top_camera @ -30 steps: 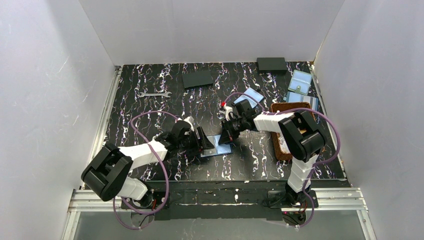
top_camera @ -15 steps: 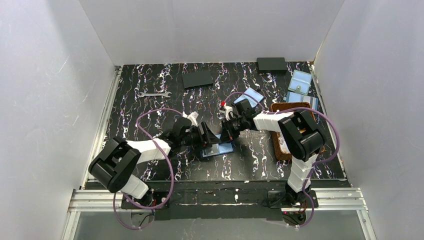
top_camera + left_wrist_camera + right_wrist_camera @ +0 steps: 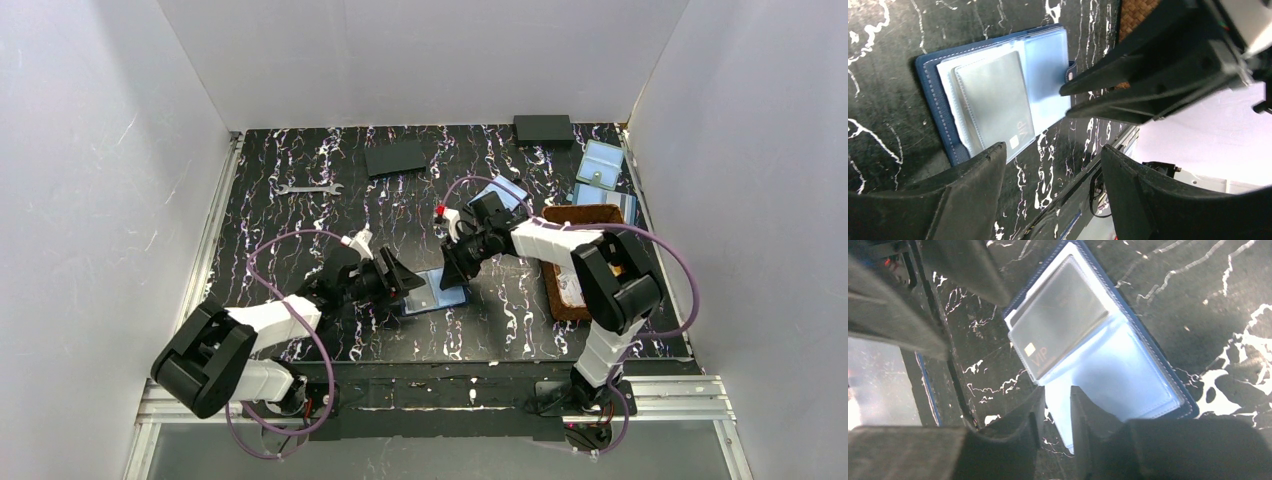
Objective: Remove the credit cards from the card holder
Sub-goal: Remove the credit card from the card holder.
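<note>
A wrench (image 3: pixel 310 188) lies far back on the left of the black marbled counter (image 3: pixel 260 210), well apart from everything else. Nearer the front, the left arm reaches in low toward the middle. Its tool (image 3: pixel 1052 152) is released, with the two fingers spread wide and hovering just beside the near edge of the card holder (image 3: pixel 440 297), touching nothing that can be seen. Behind it, toward the back wall, a flat black pad (image 3: pixel 397 158) rests on the counter.

The card holder lies open and flat near the middle of the counter, navy cover down and light blue pockets facing up. A grey card (image 3: pixel 993 102) printed with "VIP" sits tucked in the pocket on the half closer to the left tool. The snap tab (image 3: pixel 1069 75) sticks out from the opposite half.

The right tool (image 3: pixel 1057 390) meets the holder from the other side. Its fingers are drawn close, leaving a narrow gap, and the edge of a light blue pocket leaf sits in that gap. Whether they actually pinch it cannot be told.

Farther right, a black box (image 3: pixel 543 128) stands at the back edge. A brown woven tray (image 3: pixel 580 211) lies behind the right arm, with pale blue pouches (image 3: pixel 603 163) just beyond it.
</note>
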